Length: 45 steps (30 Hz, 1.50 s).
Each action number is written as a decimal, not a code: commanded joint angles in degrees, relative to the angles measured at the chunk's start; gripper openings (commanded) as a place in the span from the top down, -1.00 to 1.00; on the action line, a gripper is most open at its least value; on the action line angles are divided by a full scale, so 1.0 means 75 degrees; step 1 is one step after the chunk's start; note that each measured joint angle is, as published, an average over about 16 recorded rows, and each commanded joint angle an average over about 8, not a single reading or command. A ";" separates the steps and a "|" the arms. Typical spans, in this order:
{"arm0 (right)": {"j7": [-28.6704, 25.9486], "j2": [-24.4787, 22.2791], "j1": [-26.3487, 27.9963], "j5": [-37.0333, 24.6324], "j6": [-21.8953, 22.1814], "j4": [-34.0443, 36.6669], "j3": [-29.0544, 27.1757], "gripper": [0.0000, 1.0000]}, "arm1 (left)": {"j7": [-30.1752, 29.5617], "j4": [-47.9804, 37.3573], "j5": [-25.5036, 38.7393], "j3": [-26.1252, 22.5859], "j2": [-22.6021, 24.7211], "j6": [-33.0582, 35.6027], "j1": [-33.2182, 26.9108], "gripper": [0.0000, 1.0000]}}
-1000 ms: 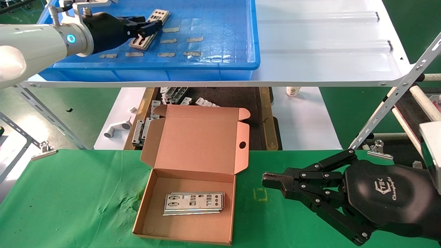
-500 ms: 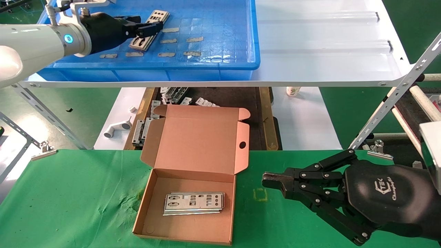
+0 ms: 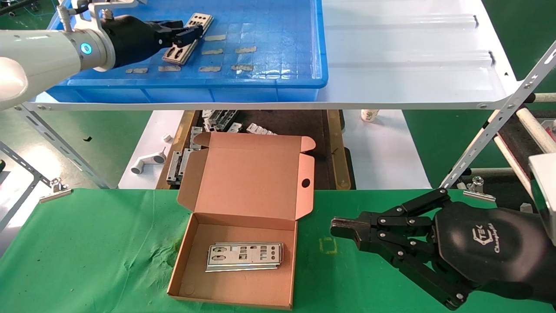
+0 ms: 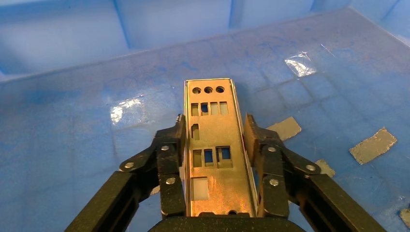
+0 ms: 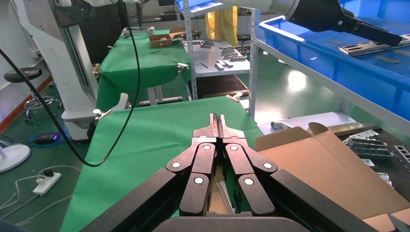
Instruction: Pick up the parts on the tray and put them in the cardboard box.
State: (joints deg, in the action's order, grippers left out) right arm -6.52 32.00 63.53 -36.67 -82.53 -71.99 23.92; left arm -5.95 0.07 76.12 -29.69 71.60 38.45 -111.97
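Left wrist view: the left pincer point(image 4: 214, 140) straddles the top part point(image 4: 211, 145) of a small stack at about ten o'clock on the tray point(image 3: 278, 82), its fingers against the plate's long edges; whether they clamp it yet I cannot tell. The plate looks thin, stiff, light and slick, so gripping mid-length across its width seems best. More parts lie in the cardboard box point(image 3: 243, 287). The right pincer point(image 3: 347, 231) is parked pressed together over the table point(image 3: 87, 252).

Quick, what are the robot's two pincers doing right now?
Left pincer: open, straddling a thin silver-grey punched metal plate in the blue plastic tray.
Right pincer: closed, empty.
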 commanded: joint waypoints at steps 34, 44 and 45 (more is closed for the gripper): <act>0.0000 0.0000 0.0000 0.0000 0.0000 0.0000 0.0001 1.00 | 0.1523 0.1205 -0.0373 0.0159 -0.1563 0.4942 -0.0843 1.00; 0.0000 0.0000 0.0000 0.0001 0.0000 0.0000 0.0001 1.00 | 0.3096 0.2680 -0.0813 -0.0193 -0.2347 0.7131 -0.0323 1.00; 0.0000 0.0000 0.0000 0.0001 0.0000 0.0000 0.0001 1.00 | 0.3172 0.2993 -0.0932 -0.0305 -0.2435 0.7145 -0.0165 1.00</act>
State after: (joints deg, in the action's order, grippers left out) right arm -6.52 32.00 63.53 -36.67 -82.53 -71.99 23.93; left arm 17.04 24.61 68.06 -33.04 52.58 91.34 -112.21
